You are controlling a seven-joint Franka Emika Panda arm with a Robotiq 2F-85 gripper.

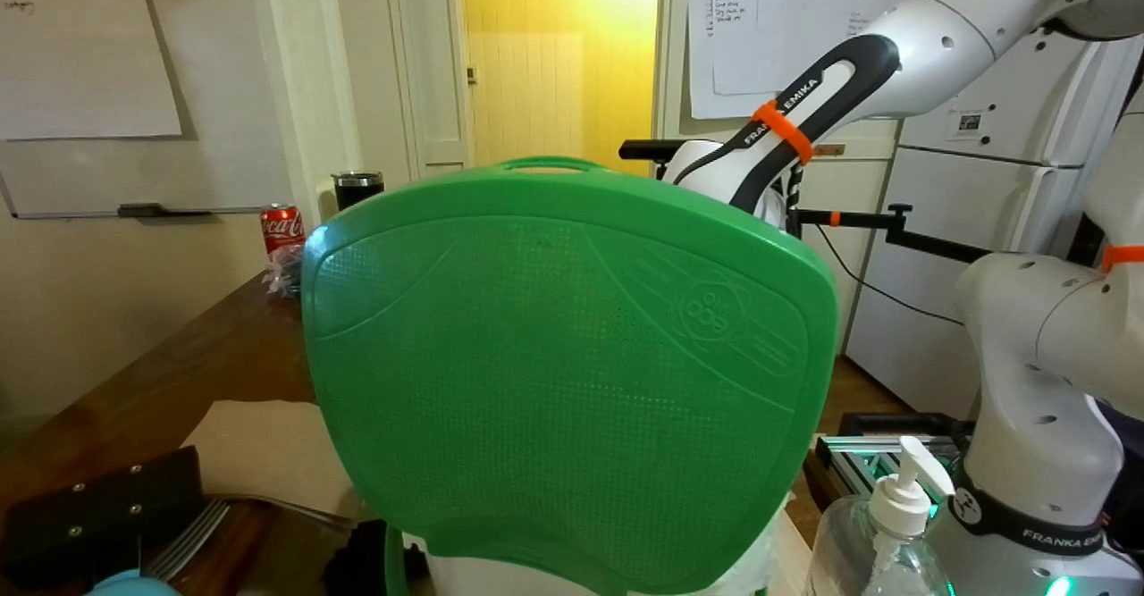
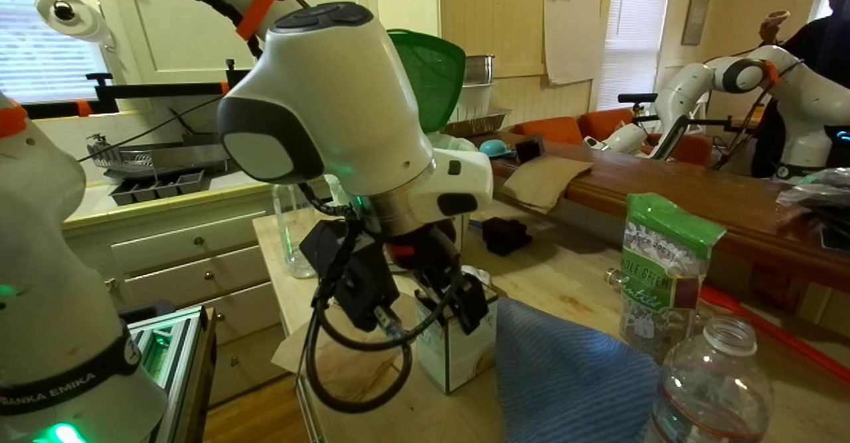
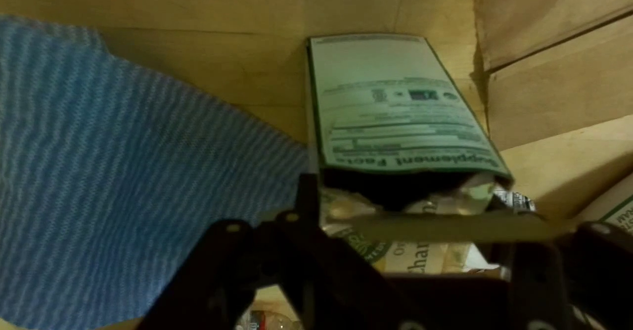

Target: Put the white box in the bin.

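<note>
The white box [image 2: 458, 356] stands on the wooden table; its printed face shows in the wrist view [image 3: 395, 107]. Its top is open, with packaging inside. My gripper [image 2: 449, 310] points down at the box's top. In the wrist view, my gripper [image 3: 410, 216] has a dark finger close along each side of the box. I cannot tell whether they press on it. In an exterior view, the green lid [image 1: 554, 381] stands raised and hides the gripper and box. The lid [image 2: 431, 78] also shows behind the arm, above the bin's white liner [image 2: 451, 142]; the bin's body is mostly hidden.
A blue cloth [image 2: 571, 376] lies against the box's side. A green lentil bag [image 2: 664, 277], a clear bottle [image 2: 714, 390] and a red handle [image 2: 770, 327] are beyond it. Brown paper [image 3: 554, 102] lies beside the box. A soap pump bottle [image 1: 880, 538] stands near the robot base.
</note>
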